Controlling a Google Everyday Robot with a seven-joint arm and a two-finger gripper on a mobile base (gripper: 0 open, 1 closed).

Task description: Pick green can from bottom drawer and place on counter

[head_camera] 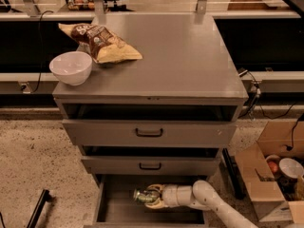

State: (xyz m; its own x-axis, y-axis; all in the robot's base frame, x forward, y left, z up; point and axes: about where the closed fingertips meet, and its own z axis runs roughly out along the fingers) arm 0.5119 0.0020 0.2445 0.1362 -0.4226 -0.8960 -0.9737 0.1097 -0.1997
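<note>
The green can (pixel 141 196) lies on its side inside the open bottom drawer (pixel 114 210), low in the camera view. My gripper (pixel 151 196) reaches in from the right on a white arm and is shut on the green can, its fingers wrapped around the can's right end. The can sits just above the drawer's grey floor. The counter (pixel 175 56) is the wide grey top of the cabinet, well above the gripper.
A white bowl (pixel 71 67) and a chip bag (pixel 100 42) rest on the counter's left side. Two upper drawers with black handles (pixel 149 132) stand slightly open above the arm. A cardboard box (pixel 270 175) sits on the floor at right.
</note>
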